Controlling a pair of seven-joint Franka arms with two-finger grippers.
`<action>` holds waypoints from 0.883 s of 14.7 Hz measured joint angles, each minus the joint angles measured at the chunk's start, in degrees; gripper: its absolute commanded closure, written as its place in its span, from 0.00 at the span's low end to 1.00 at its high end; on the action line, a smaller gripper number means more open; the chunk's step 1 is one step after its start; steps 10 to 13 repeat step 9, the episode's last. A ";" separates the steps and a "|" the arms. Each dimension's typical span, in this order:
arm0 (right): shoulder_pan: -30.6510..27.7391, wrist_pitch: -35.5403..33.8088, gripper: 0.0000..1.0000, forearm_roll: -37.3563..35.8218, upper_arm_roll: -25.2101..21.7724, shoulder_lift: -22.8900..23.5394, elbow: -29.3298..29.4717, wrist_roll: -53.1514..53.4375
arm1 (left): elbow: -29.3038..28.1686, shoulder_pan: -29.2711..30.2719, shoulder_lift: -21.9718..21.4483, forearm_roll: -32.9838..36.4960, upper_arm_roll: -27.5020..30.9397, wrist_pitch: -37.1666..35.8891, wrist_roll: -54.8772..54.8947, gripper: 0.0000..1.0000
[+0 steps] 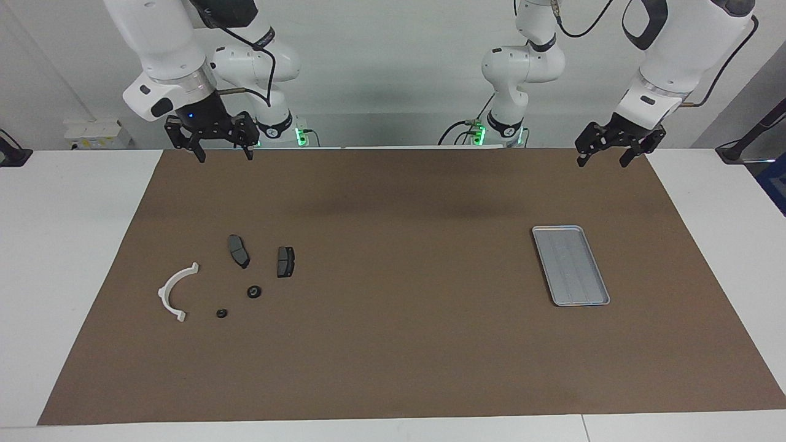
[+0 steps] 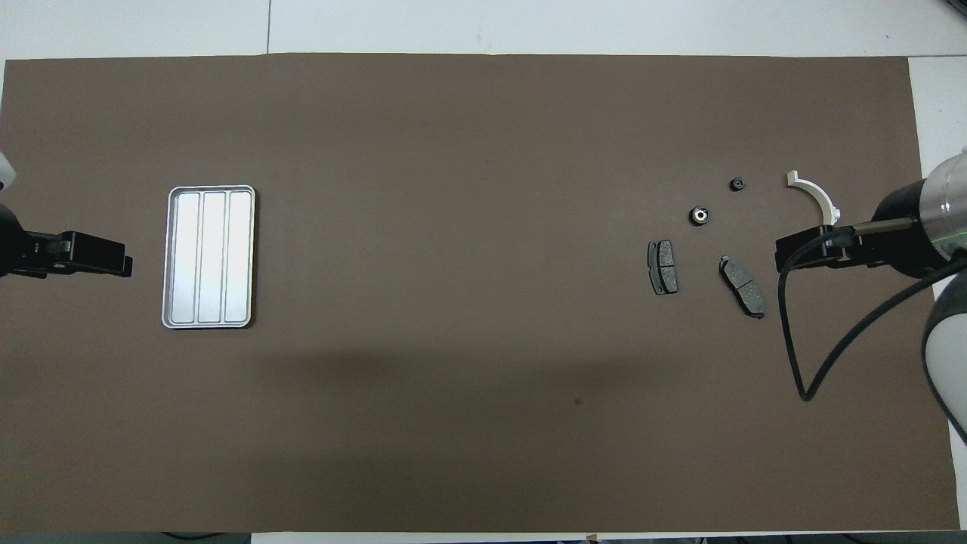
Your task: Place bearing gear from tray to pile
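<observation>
The silver tray [image 1: 571, 265] lies empty toward the left arm's end of the table; it also shows in the overhead view [image 2: 209, 257]. The pile lies toward the right arm's end: two dark brake pads [image 1: 238, 250] [image 1: 285, 261] and a white semicircular bracket [image 1: 175, 291]. A small round black bearing gear [image 1: 254, 291] with a shiny centre [image 2: 700, 215] lies among them. A smaller black ring [image 1: 221, 313] lies farther from the robots. My right gripper [image 1: 224, 153] is open and empty, raised over the mat's edge. My left gripper [image 1: 603, 162] is open and empty, raised too.
A brown mat [image 1: 393, 344] covers most of the white table. The right arm's black cable [image 2: 793, 340] hangs over the mat beside the pile.
</observation>
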 measured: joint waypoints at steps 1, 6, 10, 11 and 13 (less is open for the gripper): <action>0.00 0.28 0.00 0.00 0.00 0.00 0.00 0.07 | 0.00 0.00 0.00 0.00 0.00 0.00 0.00 0.00; 0.00 1.71 0.00 0.00 0.00 0.01 0.00 0.13 | 0.00 0.00 0.00 0.00 0.00 0.00 0.00 0.00; 0.00 1.71 0.00 0.00 0.00 0.01 0.00 0.14 | 0.00 0.00 0.00 0.00 0.00 0.00 0.00 0.00; 0.00 1.71 0.00 0.00 0.00 0.01 0.00 0.14 | 0.00 0.00 0.00 0.00 0.00 0.00 0.00 0.00; 0.00 1.71 0.00 0.00 0.00 0.01 0.00 0.14 | 0.00 0.00 0.00 0.00 0.00 0.00 0.00 0.00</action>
